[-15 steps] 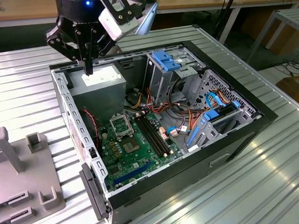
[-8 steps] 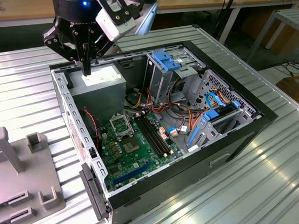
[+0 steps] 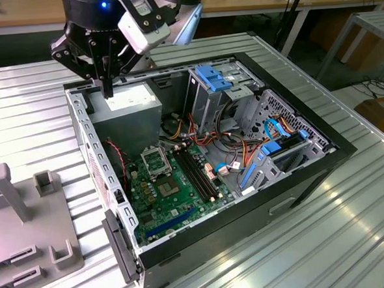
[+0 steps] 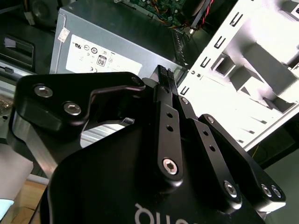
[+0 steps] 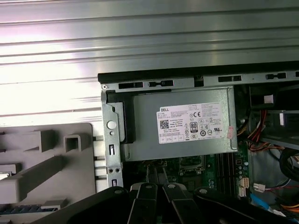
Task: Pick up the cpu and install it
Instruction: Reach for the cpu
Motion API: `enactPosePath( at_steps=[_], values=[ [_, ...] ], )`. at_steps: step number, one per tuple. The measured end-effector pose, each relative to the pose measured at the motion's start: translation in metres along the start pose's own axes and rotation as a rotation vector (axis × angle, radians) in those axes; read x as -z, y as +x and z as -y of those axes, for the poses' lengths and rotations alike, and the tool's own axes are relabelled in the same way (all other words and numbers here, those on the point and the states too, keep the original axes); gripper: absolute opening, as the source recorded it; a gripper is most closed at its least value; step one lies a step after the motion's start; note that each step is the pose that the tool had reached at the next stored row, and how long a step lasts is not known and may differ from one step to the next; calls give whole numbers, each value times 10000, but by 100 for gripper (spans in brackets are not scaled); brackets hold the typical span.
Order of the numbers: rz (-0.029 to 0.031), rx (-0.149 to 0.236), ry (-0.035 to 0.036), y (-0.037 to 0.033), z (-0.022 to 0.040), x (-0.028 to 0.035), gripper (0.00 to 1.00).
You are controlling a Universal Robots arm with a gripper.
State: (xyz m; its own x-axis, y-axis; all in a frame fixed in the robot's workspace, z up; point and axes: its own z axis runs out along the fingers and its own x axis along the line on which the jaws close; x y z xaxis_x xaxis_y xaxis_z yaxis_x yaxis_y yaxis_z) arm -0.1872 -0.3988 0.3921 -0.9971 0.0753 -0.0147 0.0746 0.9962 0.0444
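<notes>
**A:** Gripper [image 3: 108, 89] hovers above the power supply [image 3: 136, 107], fingers pinched together. I'd judge this isn't the carrying stage.

**B:** The cpu? It's not between them. Installing calls for careful alignment down on the motherboard [image 3: 160, 205].

- Exterior view: set high and off to one side, looking down aslant over the whole open case [image 3: 204, 241] on the table [image 3: 33, 108].
- First wrist view: looks down past the gripper [image 5: 156, 175] onto the power supply [image 5: 187, 126], fairly near.
- Second wrist view: close behind the gripper's links, facing that same power supply, which all three views share.
</notes>
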Motion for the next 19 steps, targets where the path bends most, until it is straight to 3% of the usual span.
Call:
enactPosePath(
  at_steps=[19],
  values=[
    [-41,-2,3,125,9,-2,11]
  ],
)
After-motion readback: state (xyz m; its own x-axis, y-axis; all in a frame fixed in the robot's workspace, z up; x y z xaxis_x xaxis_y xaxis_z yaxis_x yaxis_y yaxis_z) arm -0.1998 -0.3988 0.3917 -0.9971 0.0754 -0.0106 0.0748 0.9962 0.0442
